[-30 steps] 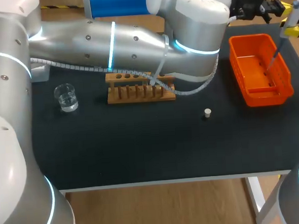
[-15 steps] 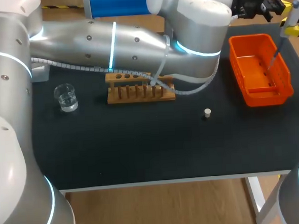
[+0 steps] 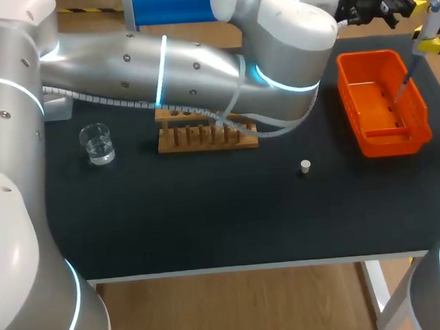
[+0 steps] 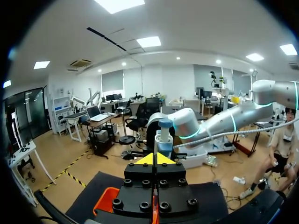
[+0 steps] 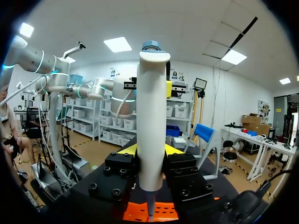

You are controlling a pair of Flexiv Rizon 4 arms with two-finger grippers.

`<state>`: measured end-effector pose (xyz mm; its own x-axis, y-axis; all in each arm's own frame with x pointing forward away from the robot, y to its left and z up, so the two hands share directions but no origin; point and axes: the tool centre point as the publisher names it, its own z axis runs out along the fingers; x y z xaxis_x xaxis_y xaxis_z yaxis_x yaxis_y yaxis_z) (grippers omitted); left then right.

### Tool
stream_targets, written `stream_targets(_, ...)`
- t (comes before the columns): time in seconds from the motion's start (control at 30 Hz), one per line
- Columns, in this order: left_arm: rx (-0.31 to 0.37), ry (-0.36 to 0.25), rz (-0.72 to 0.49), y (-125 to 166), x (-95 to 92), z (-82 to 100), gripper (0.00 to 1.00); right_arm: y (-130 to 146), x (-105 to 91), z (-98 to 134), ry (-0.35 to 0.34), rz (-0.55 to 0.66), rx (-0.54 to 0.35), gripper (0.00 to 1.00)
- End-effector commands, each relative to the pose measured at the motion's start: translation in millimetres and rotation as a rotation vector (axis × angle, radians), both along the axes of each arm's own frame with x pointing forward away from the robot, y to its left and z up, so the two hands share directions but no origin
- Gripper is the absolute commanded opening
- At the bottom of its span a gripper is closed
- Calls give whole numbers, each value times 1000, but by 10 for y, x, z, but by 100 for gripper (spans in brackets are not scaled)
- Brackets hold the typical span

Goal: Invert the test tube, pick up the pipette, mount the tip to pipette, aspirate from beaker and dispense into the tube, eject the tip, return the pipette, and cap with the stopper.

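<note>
Head view: right tool (image 3: 428, 45) grips the pipette (image 3: 430, 22), tip (image 3: 405, 82) on, over the basket (image 3: 349, 90); ejection, return and stopper (image 3: 304, 166) seemingly remain. The left tool (image 4: 155, 159) is closed.

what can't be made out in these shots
Head view: the left arm covers the back of the rack, so no test tube shows.
Right wrist view: the pipette end is too thin against the orange bin to tell if a tip is mounted.
Head view: the beaker level is too small to read.
</note>
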<state>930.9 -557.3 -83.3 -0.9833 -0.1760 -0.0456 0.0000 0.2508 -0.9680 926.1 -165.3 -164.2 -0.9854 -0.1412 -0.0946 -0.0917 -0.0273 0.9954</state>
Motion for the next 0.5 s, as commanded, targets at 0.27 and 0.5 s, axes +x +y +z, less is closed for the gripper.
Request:
stream_targets(0.27, -117, -49, 6, 19, -26, 111, 0, -10, 10, 5, 0, 3, -2, 0)
stream_targets(0.5, -120, -67, -4, -47, -69, 179, 0, -10, 10, 5, 0, 3, -2, 0)
